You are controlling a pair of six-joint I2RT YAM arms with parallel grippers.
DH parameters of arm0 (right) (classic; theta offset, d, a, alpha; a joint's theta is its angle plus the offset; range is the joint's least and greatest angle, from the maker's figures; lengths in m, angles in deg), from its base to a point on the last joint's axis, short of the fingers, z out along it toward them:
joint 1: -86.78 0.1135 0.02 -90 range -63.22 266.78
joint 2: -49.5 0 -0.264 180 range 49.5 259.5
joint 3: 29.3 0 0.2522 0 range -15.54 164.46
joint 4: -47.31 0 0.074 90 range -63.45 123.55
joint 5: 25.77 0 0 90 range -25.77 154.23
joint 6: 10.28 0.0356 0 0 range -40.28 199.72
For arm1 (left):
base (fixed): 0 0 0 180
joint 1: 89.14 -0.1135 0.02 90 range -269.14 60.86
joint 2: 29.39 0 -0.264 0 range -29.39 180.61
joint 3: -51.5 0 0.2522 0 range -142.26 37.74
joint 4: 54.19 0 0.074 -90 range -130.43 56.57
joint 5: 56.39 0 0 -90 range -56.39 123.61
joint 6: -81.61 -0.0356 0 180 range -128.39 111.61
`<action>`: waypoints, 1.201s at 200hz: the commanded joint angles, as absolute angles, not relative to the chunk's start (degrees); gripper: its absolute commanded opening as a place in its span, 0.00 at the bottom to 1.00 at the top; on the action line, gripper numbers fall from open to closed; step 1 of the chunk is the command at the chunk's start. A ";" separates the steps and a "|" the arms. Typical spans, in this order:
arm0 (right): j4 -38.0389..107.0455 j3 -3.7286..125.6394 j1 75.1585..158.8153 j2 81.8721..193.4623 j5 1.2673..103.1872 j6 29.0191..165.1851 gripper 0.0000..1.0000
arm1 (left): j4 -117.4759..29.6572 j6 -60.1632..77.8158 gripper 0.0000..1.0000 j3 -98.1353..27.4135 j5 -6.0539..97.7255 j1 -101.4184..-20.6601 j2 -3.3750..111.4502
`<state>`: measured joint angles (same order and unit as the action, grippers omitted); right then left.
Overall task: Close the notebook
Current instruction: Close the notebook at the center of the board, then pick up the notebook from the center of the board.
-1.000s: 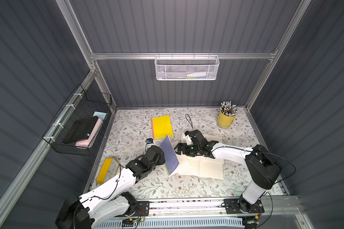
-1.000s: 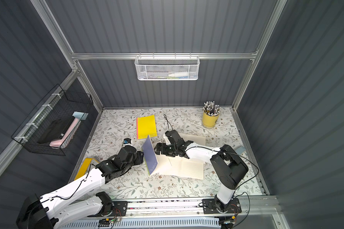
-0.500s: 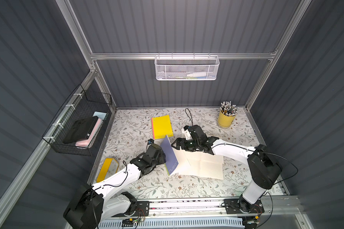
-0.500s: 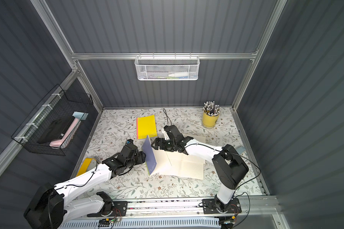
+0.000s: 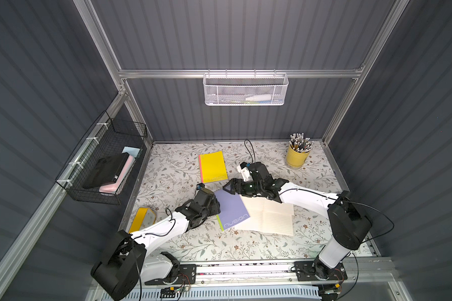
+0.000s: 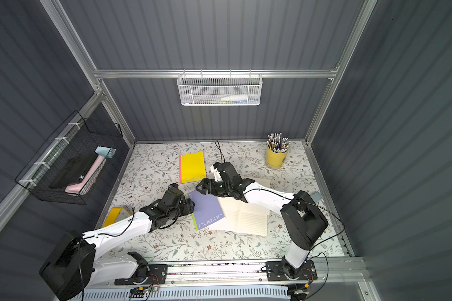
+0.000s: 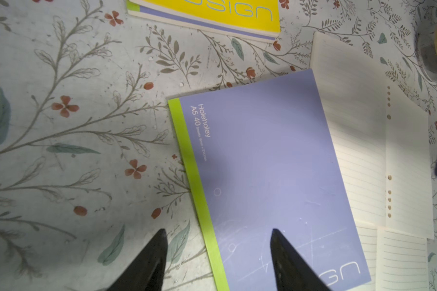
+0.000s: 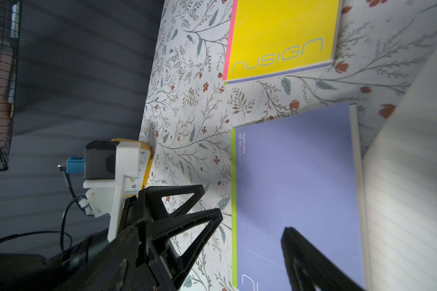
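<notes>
The left gripper (image 7: 218, 233) is seen with its jaws parted and nothing held between them. One black fingertip is poised over bare table (image 7: 61, 151) and the other over the notebook (image 7: 268, 163), so the green spine strip is straddled. Whether the cover is touched cannot be told. The right gripper (image 5: 229, 188) is held well above the notebook's far corner. One finger (image 8: 303, 254) is shown in its wrist view, over the lilac cover, and its jaws are wide open.

The notebook is found mid-table, between the two grippers. Its lilac cover is turned up, laid over the pages and set slightly askew to the table's edges. "nusign" is printed at the near corner and "Holeholey A5 40" along the spine. A thin white edge of pages is seen under the cover's free side. Cream lined sheets (image 5: 269, 219), some punched with holes, are spread out from under it on the right arm's side, overlapping one another.

Further out, a yellow book (image 5: 212, 166) is laid closed just beyond, apart from the notebook. A clock (image 5: 140, 221) is set at the table's left edge, and a cup (image 5: 296, 157) of pencils in the far right corner. A black basket (image 5: 102, 166) is hung on the left wall and a white basket (image 5: 245, 88) on the back wall.
</notes>
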<state>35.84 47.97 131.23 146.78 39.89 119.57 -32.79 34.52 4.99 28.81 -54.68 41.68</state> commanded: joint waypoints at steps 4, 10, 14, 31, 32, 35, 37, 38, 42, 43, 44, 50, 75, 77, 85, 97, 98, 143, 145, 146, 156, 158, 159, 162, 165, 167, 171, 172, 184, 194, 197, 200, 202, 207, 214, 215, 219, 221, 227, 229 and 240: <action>39.04 46.10 131.87 149.19 37.13 121.28 0.91 | -30.15 35.98 0.64 6.89 29.95 -56.90 37.77; 39.36 45.63 131.97 149.43 37.16 121.44 0.91 | -30.76 36.07 0.64 7.85 31.51 -57.87 36.90; 39.63 45.15 131.98 149.53 37.03 121.54 0.91 | -31.28 36.08 0.64 8.39 32.71 -58.50 36.37; 39.57 44.22 132.02 150.14 36.98 121.33 0.91 | -34.05 36.08 0.64 10.64 38.26 -61.15 35.03; 39.51 44.22 132.03 150.18 36.98 121.31 0.91 | -34.21 36.08 0.64 10.79 38.66 -61.39 34.99; 39.24 44.21 132.05 150.36 36.98 121.09 0.91 | -34.68 36.08 0.64 10.96 39.87 -61.91 35.02; 39.04 44.20 132.03 150.55 37.05 121.04 0.91 | -34.99 36.08 0.64 11.23 40.73 -62.34 35.09; 38.98 44.22 131.99 150.61 37.10 120.95 0.91 | -35.12 36.08 0.63 11.30 41.17 -62.51 35.11; 38.57 44.26 131.97 150.71 37.28 120.71 0.91 | -35.85 36.08 0.64 11.59 42.93 -63.34 35.32; 38.43 44.24 132.01 150.82 37.31 120.65 0.91 | -36.08 36.08 0.64 11.66 43.37 -63.49 35.39; 38.37 44.24 131.99 150.87 37.36 120.57 0.91 | -36.27 36.08 0.64 11.69 43.80 -63.70 35.43; 37.86 44.31 131.96 151.17 37.78 120.19 0.91 | -37.29 36.12 0.64 12.07 46.17 -64.70 35.77; 36.81 44.22 131.87 152.09 39.75 118.93 0.91 | -40.42 36.52 0.64 12.92 52.45 -67.34 38.06; 36.81 44.23 131.87 152.18 39.85 118.92 0.91 | -40.71 36.58 0.64 13.01 52.84 -67.47 38.21; 36.80 44.33 131.87 152.48 40.05 118.75 0.91 | -42.19 37.22 0.64 13.43 54.20 -68.02 38.75; 36.75 44.87 131.80 152.86 40.30 118.44 0.91 | -44.16 38.19 0.64 14.02 55.44 -68.63 39.66; 36.73 44.86 131.79 152.90 40.31 118.41 0.91 | -44.27 38.28 0.64 14.11 55.47 -68.69 39.68; 34.58 47.28 131.61 154.62 43.18 116.35 0.91 | -49.94 41.52 0.64 16.13 60.08 -70.19 42.46; 34.43 47.37 131.63 154.75 43.25 116.25 0.91 | -50.30 41.70 0.64 16.19 60.27 -70.23 42.49; 34.38 47.42 131.62 154.82 43.33 116.22 0.91 | -50.46 41.83 0.64 16.24 60.30 -70.28 42.50; 33.87 47.92 131.62 155.29 43.94 115.85 0.91 | -51.18 42.74 0.64 16.58 60.58 -70.41 42.60; 33.76 47.99 131.57 155.45 44.10 115.73 0.91 | -51.22 42.82 0.64 16.63 60.59 -70.42 42.59; 33.75 48.09 131.54 155.47 44.14 115.70 0.91 | -51.23 42.88 0.64 16.64 60.59 -70.42 42.64; 33.65 48.13 131.57 155.56 44.20 115.61 0.91 | -51.09 43.07 0.64 16.65 60.59 -70.42 42.60; 33.64 48.18 131.53 155.68 44.32 115.50 0.91 | -51.02 43.27 0.64 16.65 60.63 -70.42 42.64; 33.64 48.29 131.52 155.76 44.35 115.49 0.91 | -50.94 43.39 0.64 16.58 60.60 -70.48 42.65; 33.64 48.37 131.44 155.94 44.43 115.42 0.91 | -50.62 43.64 0.64 16.56 60.59 -70.50 42.53; 33.60 48.36 131.44 155.99 44.48 115.41 0.91 | -50.53 43.73 0.64 16.56 60.59 -70.46 42.53; 33.49 48.61 131.44 156.56 44.82 115.23 0.91 | -49.99 44.78 0.64 16.49 60.76 -70.76 42.42; 33.23 48.82 131.46 157.09 45.12 115.22 0.91 | -49.62 45.81 0.64 16.56 60.85 -70.92 42.34; 33.08 48.89 131.44 157.24 45.23 115.07 0.91 | -49.35 46.10 0.64 16.50 60.85 -70.94 42.34; 32.96 48.94 131.43 157.35 45.24 114.99 0.91 | -49.19 46.30 0.64 16.54 60.84 -71.02 42.35; 32.88 48.92 131.50 157.50 45.31 115.01 0.91 | -49.14 46.46 0.64 16.54 60.85 -71.03 42.33; 32.85 48.91 131.50 157.67 45.33 114.97 0.91 | -49.13 46.75 0.64 16.53 60.93 -71.12 42.34; 32.93 48.74 131.43 157.87 45.31 115.00 0.91 | -49.56 47.28 0.64 16.65 61.18 -71.19 42.42; 32.93 48.77 131.48 157.87 45.32 115.02 0.91 | -49.69 47.39 0.64 16.69 61.19 -71.20 42.42; 32.98 48.68 131.50 157.98 45.20 115.03 0.91 | -50.16 47.87 0.64 16.84 61.40 -71.30 42.49; 33.01 48.60 131.45 158.03 45.19 115.05 0.91 | -50.37 48.17 0.64 16.96 61.50 -71.32 42.50; 33.10 48.52 131.44 158.34 45.08 115.12 0.91 | -51.34 48.96 0.64 17.26 61.87 -71.43 42.74; 33.11 48.47 131.48 158.38 45.03 115.13 0.91 | -51.59 49.17 0.64 17.37 62.05 -71.46 42.76; 33.33 48.11 131.46 158.79 44.81 115.31 0.91 | -52.58 50.15 0.64 17.62 62.60 -71.65 43.19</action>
<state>34.66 47.80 131.60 157.81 44.24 116.08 -50.27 46.65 16.33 60.68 -71.05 42.31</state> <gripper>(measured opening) 0.912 0.642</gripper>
